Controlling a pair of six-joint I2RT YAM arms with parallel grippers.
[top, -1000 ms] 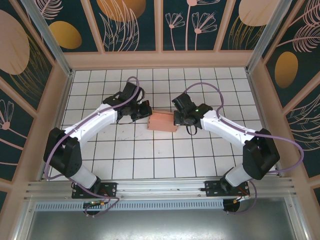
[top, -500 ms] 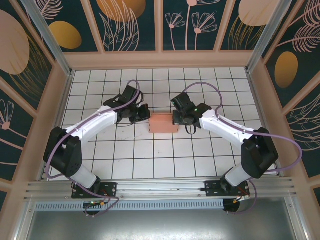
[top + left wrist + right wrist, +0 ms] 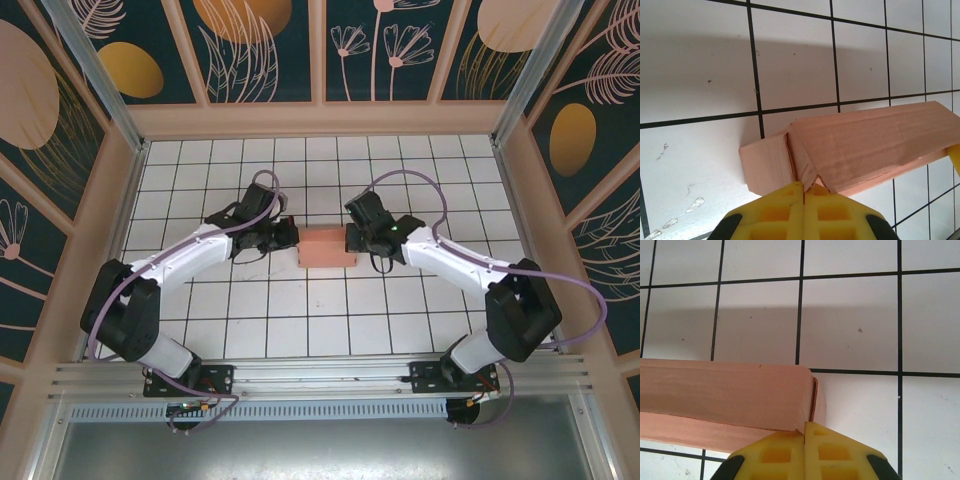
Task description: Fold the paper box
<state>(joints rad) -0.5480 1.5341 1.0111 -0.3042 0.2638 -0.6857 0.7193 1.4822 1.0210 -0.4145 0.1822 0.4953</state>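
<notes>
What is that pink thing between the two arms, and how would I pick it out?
Find the white tiled table with black grid lines, then its middle, where the two arms meet. Between the left end effector and the right end effector lies the paper box, a small salmon-pink card block, the only pink thing on the white tiles.

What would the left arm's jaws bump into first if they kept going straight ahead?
The paper box. The left gripper, its jaws shut, points right at the box's near end flap and looks to be touching it, though exact contact is hard to confirm.
</notes>
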